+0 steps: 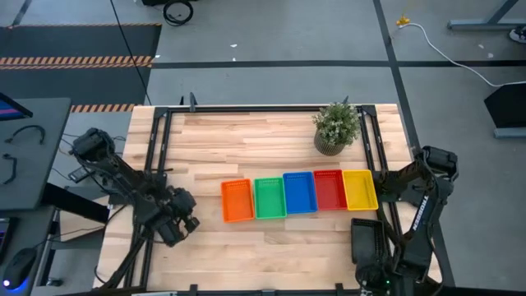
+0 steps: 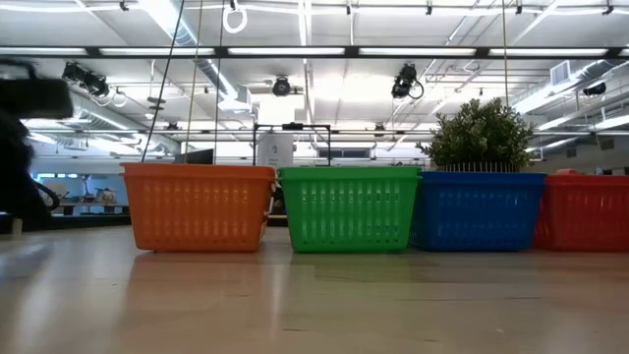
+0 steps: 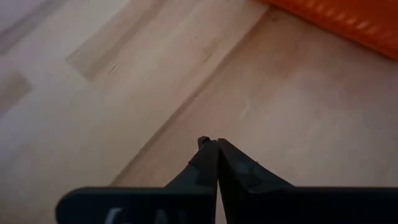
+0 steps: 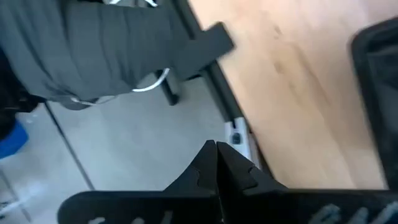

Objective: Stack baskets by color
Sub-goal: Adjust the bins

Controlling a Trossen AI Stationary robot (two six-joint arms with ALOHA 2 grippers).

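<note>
**Baskets lined up in a row, both grippers closed and empty**

Baskets sit side by side in one straight row across the middle of the wooden table [image 1: 205,131]: orange basket [image 1: 237,201], green basket [image 1: 269,197], blue basket [image 1: 299,192], red basket [image 1: 329,189], yellow basket [image 1: 359,189], in that order from the left arm's side to the right arm's side. Neighbours touch or nearly touch. Low view shows orange, green, blue and part of red standing upright on the tabletop; whether each is a single basket or a stack, cannot tell. A black basket [image 1: 366,240] lies apart, near the table's front edge on the right arm's side, just below the yellow one.

Potted plant [image 1: 336,127] stands behind the row, near the red and blue baskets.

Left gripper [image 3: 214,148] is over bare wood, off to the side of the orange basket, not touching it; jaws pressed together, nothing between them. Orange edge shows in a corner of the left wrist view.

Right gripper [image 4: 214,149] is at the table's front edge, out over the frame and floor; jaws together, holding nothing. Right arm is folded beside the yellow basket.
</note>
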